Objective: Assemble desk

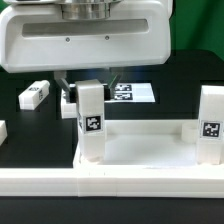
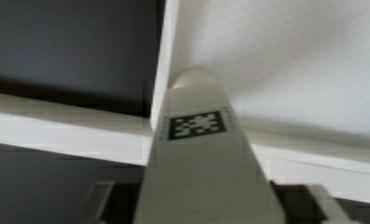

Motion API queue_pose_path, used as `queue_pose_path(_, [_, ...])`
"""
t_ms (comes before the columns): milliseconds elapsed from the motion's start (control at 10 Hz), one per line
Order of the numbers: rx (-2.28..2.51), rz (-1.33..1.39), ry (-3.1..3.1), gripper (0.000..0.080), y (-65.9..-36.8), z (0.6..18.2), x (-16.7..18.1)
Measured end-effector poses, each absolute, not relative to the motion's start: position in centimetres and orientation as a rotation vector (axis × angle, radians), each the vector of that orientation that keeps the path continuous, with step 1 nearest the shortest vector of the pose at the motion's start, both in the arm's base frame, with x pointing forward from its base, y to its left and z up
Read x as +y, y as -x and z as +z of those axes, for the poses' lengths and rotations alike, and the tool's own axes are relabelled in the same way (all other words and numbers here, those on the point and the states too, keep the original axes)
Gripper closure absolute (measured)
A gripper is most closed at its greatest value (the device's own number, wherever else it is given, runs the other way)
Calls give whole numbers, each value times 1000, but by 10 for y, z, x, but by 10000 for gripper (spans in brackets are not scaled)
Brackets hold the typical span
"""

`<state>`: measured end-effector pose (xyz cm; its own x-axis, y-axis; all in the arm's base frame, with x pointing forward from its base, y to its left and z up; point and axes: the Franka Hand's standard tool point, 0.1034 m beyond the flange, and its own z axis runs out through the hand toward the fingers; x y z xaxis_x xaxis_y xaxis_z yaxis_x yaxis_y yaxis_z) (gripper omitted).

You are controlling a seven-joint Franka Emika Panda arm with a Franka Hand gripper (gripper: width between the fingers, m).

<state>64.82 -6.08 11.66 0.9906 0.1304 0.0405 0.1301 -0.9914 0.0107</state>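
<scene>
Gripping the top of an upright leg [image 1: 91,108], the end effector [image 1: 90,88] hangs straight down from its broad white body at the top of the exterior view. In the wrist view its dark fingers [image 2: 114,205] sit against both flanks of that leg, closed on it. The leg runs away from the camera and shows a black-and-white tag [image 2: 200,123] on its face.

The leg stands at the corner of the tabletop [image 1: 140,150] on the exterior view's left. Its lower end is hidden by the rim, so I cannot tell whether it is seated in a socket. A second leg [image 1: 211,112] stands upright at the corner on the exterior view's right, well apart from the end effector, and it also bears a tag.

The tabletop lies flat on the black table [image 1: 40,125] with its rimmed side up, towards the front of the scene. A long white rail [image 1: 30,180] runs across the whole width just in front of it.

Behind the tabletop, a loose leg [image 1: 35,94] lies on its side on the exterior view's left. The marker board [image 1: 140,93] lies flat behind the gripped leg, partly hidden by the fingers. Another white part [image 1: 3,130] is cut off by the edge on the exterior view's left, with too little showing to name it.
</scene>
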Motion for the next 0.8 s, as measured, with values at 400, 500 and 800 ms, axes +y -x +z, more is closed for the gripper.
queue_pose_path(400, [-62, 63, -3153, 511, -648, 116, -62])
queue_pose_path(500, [-274, 63, -3156, 511, -648, 116, -64])
queue_pose_path(800, [-810, 55, -3078, 511, -648, 115, -64])
